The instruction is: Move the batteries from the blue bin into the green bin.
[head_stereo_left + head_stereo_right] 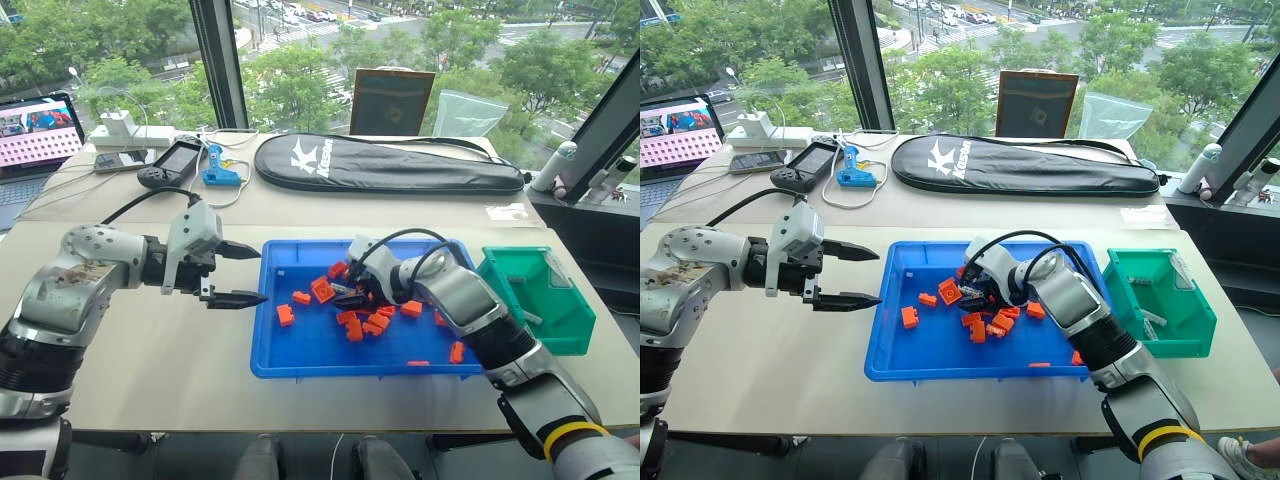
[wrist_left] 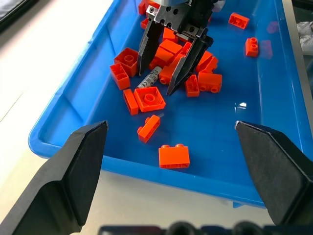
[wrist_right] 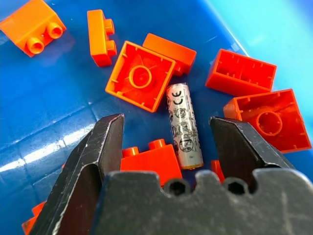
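Observation:
A grey-silver battery (image 3: 185, 125) lies among orange bricks in the blue bin (image 1: 318, 348). My right gripper (image 3: 166, 122) is low inside the bin, open, with one finger on each side of the battery and a gap to both. From the left wrist, the same right gripper (image 2: 155, 81) stands over the battery (image 2: 149, 78). My left gripper (image 1: 260, 273) hangs open and holds nothing, just off the bin's left rim. The green bin (image 1: 545, 300) stands right of the blue bin, with small grey cylinders (image 1: 1152, 320) inside.
Orange bricks (image 1: 322, 290) are scattered through the middle of the blue bin. A black racket bag (image 1: 385, 165) lies across the back of the table. A laptop (image 1: 38, 130), a game controller (image 1: 170, 163) and a blue tool (image 1: 218, 170) sit at the back left.

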Controlling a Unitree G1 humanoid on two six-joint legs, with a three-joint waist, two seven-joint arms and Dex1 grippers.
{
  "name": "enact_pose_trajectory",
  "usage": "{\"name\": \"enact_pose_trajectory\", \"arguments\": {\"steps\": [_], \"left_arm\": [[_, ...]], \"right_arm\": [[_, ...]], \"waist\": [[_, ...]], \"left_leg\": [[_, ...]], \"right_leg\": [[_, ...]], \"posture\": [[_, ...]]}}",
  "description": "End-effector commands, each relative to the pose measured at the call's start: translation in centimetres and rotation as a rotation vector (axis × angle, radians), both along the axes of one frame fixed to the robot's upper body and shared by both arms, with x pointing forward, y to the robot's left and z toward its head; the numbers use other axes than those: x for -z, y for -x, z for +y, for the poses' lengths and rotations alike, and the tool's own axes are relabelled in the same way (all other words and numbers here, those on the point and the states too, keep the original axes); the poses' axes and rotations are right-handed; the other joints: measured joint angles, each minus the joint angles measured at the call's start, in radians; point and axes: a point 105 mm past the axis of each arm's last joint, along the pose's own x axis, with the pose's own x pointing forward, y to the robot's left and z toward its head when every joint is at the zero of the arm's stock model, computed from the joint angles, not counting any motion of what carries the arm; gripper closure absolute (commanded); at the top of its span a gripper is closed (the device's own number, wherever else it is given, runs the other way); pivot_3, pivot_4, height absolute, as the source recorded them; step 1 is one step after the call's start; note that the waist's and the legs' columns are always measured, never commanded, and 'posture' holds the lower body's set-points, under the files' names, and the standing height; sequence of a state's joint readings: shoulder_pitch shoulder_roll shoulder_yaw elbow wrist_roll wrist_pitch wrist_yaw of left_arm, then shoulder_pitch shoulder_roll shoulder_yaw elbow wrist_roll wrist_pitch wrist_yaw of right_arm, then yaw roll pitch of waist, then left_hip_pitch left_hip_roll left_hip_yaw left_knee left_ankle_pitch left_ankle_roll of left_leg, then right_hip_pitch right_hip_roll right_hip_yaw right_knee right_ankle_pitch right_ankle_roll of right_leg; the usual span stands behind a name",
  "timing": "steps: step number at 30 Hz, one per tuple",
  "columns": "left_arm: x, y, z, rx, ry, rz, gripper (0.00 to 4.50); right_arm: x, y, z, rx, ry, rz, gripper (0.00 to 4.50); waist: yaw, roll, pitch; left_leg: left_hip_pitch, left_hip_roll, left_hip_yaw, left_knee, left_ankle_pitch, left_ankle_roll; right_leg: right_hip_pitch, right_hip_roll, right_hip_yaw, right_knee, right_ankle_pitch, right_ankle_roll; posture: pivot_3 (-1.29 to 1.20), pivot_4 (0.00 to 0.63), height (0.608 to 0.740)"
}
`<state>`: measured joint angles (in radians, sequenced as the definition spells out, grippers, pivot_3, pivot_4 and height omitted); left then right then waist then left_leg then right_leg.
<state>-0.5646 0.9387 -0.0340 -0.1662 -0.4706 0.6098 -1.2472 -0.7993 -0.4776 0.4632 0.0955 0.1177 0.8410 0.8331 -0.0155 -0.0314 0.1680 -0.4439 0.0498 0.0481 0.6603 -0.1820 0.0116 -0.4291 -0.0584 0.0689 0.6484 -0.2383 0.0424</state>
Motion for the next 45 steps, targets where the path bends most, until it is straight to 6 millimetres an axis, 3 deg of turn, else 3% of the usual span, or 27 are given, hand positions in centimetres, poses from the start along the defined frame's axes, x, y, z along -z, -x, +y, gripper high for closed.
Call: {"name": "enact_pose_trajectory", "arguments": {"steps": [1, 6, 8, 12, 18, 21, 27, 29, 31, 33, 36, 45], "left_arm": [[-1.1, 0.2, 0.1, 0.003, -0.014, -0.068, 0.0], [-1.1, 0.2, 0.0, 0.006, -0.01, -0.069, 0.0], [-1.4, 0.1, -0.3, 0.009, 0.009, -0.068, 0.0], [-1.7, 0.0, -0.5, 0.017, 0.026, -0.068, 0.0], [-3.0, 0.1, -2.2, 0.083, 0.131, -0.051, 0.0], [-3.5, 0.0, -3.1, 0.119, 0.177, -0.045, 0.0], [-5.1, -0.7, -5.4, 0.204, 0.275, -0.046, 0.0], [-5.3, -0.9, -5.7, 0.217, 0.287, -0.045, 0.0], [-5.7, -1.8, -6.8, 0.229, 0.315, -0.048, 0.0], [-5.9, -2.4, -7.6, 0.243, 0.326, -0.05, 0.0], [-5.8, -2.5, -8.1, 0.272, 0.324, -0.046, 0.0], [-5.7, -3.4, -8.8, 0.271, 0.313, -0.066, 0.0]], "right_arm": [[-0.3, -0.1, 0.2, -0.018, 0.001, -0.014, 1.95], [-0.3, 0.1, 0.3, -0.029, 0.001, -0.01, 3.76], [-0.6, 0.2, 0.2, -0.034, 0.005, -0.021, 4.24], [-2.3, 0.1, -0.1, -0.036, -0.009, -0.055, 4.23], [-8.0, -0.1, -2.0, -0.016, -0.015, -0.177, 4.23], [-10.2, -0.1, -4.3, 0.043, 0.011, -0.222, 4.23], [-13.1, 0.8, -12.1, 0.278, 0.096, -0.27, 4.23], [-13.3, 1.1, -13.3, 0.317, 0.112, -0.27, 4.23], [-12.8, 2.5, -18.3, 0.475, 0.183, -0.252, 4.23], [-12.5, 3.8, -21.2, 0.564, 0.238, -0.239, 4.23], [-11.1, 4.5, -23.2, 0.649, 0.265, -0.216, 4.23], [-8.6, 4.6, -25.8, 0.807, 0.201, -0.185, 4.23]], "waist": [[0.0, 0.0, 0.0], [0.0, 0.0, 0.0], [0.0, 0.0, 0.0], [0.0, 0.0, 0.0], [0.003, 0.0, 0.0], [0.005, 0.0, 0.0], [0.009, -0.001, 0.0], [0.01, 0.0, 0.0], [0.005, -0.001, 0.0], [0.019, -0.001, 0.001], [0.009, -0.001, 0.001], [-0.019, -0.001, 0.001]], "left_leg": [[0.0, 0.0, 0.0, 0.0, 0.0, 0.0], [0.001, 0.0, 0.0, 0.0, 0.0, 0.0], [0.001, 0.0, 0.0, 0.0, 0.0, 0.0], [0.001, 0.0, 0.0, 0.0, 0.0, 0.0], [0.001, 0.0, 0.0, 0.0, 0.0, 0.0], [0.001, 0.0, 0.0, 0.0, 0.0, 0.0], [0.0, -0.001, 0.0, 0.0, 0.0, 0.0], [0.0, -0.001, 0.0, 0.0, 0.0, 0.0], [0.001, -0.001, 0.0, 0.0, 0.0, 0.0], [0.0, -0.001, -0.002, 0.0, 0.0, 0.0], [0.0, -0.002, 0.0, 0.0, 0.0, 0.0], [0.003, -0.001, -0.001, 0.0, 0.0, 0.0]], "right_leg": [[0.0, 0.0, 0.0, 0.0, 0.0, 0.0], [0.001, 0.0, 0.0, 0.0, 0.0, 0.0], [0.001, 0.0, 0.0, 0.0, 0.0, 0.0], [0.001, 0.0, 0.0, 0.0, 0.0, 0.0], [0.001, 0.0, 0.0, 0.0, 0.0, 0.0], [0.001, 0.0, 0.0, 0.0, 0.0, 0.0], [0.001, 0.0, 0.0, -0.001, 0.0, 0.0], [0.001, -0.001, 0.0, -0.001, 0.0, 0.0], [0.001, 0.0, 0.0, -0.001, 0.0, 0.0], [0.002, 0.0, -0.001, -0.001, 0.0, 0.0], [0.002, -0.001, 0.001, -0.002, 0.0, 0.001], [0.003, 0.0, 0.002, 0.0, 0.0, 0.001]], "posture": [[0.0, 0.15, 0.733], [0.0, 0.15, 0.733], [0.0, 0.15, 0.733], [0.0, 0.15, 0.733], [0.0, 0.15, 0.733], [0.0, 0.15, 0.733], [0.0, 0.15, 0.733], [0.0, 0.15, 0.733], [0.0, 0.15, 0.733], [0.0, 0.15, 0.733], [0.0, 0.15, 0.733], [0.0, 0.15, 0.733]]}}
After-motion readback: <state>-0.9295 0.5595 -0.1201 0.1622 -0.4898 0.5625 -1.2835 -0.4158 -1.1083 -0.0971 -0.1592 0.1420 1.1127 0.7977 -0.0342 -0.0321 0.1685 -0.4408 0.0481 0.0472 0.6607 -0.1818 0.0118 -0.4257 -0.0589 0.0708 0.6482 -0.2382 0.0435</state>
